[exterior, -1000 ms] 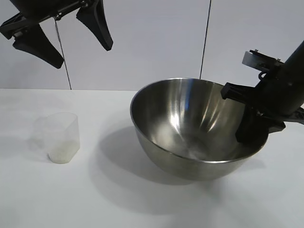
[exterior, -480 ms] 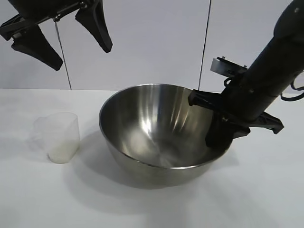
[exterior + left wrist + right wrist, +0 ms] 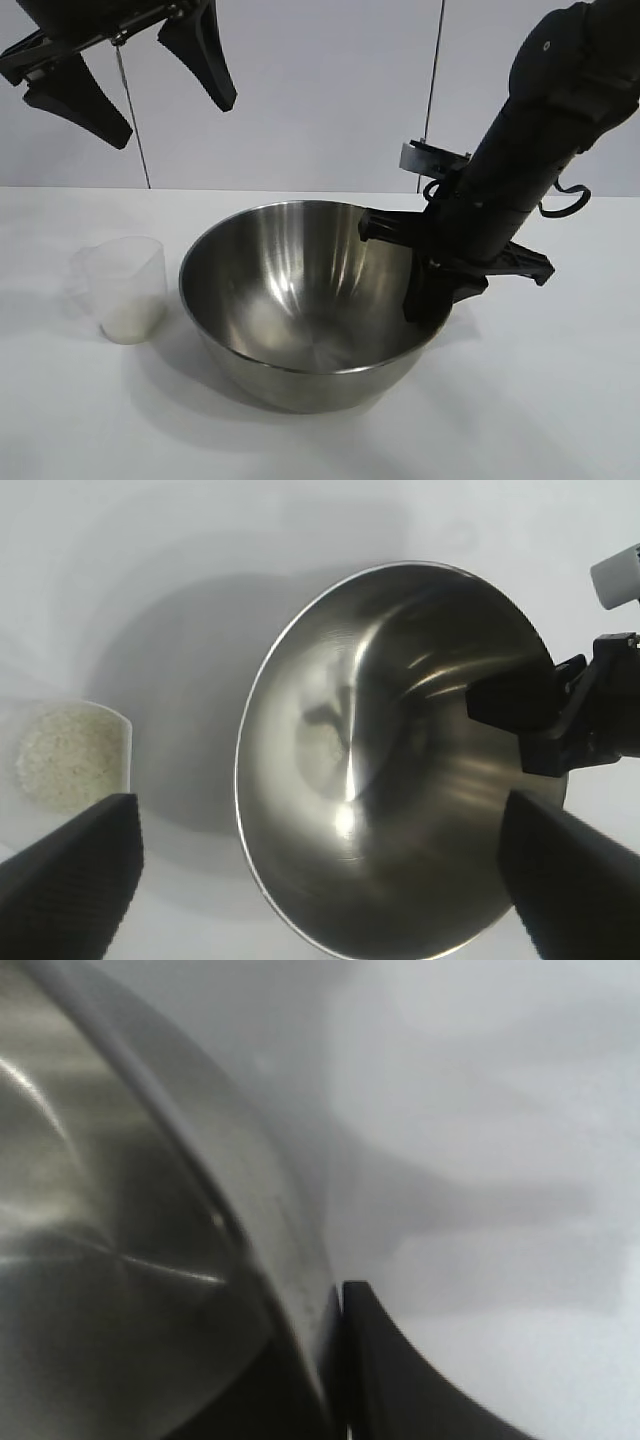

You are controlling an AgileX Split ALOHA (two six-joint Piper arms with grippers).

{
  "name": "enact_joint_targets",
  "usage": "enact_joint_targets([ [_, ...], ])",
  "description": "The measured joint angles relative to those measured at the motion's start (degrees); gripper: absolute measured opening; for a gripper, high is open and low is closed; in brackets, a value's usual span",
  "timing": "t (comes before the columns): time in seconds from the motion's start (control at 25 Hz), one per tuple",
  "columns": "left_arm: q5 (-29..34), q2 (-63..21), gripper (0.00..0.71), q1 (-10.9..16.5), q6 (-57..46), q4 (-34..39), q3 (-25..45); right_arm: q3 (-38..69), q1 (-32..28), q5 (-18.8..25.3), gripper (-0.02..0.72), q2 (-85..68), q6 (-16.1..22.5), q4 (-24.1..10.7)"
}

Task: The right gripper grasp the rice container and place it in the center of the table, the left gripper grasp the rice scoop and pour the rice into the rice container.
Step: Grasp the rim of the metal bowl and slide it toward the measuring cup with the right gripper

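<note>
The right gripper (image 3: 432,292) has one finger sunk inside the rice container (image 3: 300,300), its tip hidden against the dark inner wall; the outer finger is behind the rim. In the right wrist view a finger shows on each side of the rim. The left gripper (image 3: 125,95) is cut off above its fingers by the frame's edge.

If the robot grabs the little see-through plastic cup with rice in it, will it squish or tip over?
The small clear plastic measuring cup looks thin-walled, so a hard squeeze might flex it. It holds only a shallow layer of white rice, so it is probably light and could slide on the smooth white table. It stands upright on a flat base, so tipping seems unlikely.
</note>
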Motion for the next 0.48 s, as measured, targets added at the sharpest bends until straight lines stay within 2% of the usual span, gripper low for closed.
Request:
enact_joint_targets([
  [0.04, 0.0, 0.0, 0.694, 0.0, 0.0, 0.0, 0.0, -0.1, 0.0, 0.2, 0.109, -0.1, 0.1, 0.1],
  [0.08, 0.0, 0.0, 0.694, 0.0, 0.0, 0.3, 0.0, -0.2, 0.0, 0.5, 0.189, -0.1, 0.2, 0.1],
  [0.16, 0.0, 0.0, 0.694, 0.0, 0.0, 1.1, 0.0, -0.2, 0.0, 1.1, 0.424, -0.1, 0.2, 0.2],
  [0.24, 0.1, 0.0, 0.694, 0.0, 0.0, 2.3, 0.0, -0.2, 0.0, 1.4, 0.589, -0.5, 0.2, 0.3],
  [0.32, 0.1, 0.0, 0.694, 0.0, 0.4, 2.9, 0.0, -0.2, 0.0, 2.1, 0.657, -1.7, 0.2, 0.4],
  [0.48, 0.1, 0.0, 0.694, 0.0, 1.5, 3.2, 0.0, -2.1, -0.1, 5.3, 0.686, -5.9, 0.3, 0.5],
])
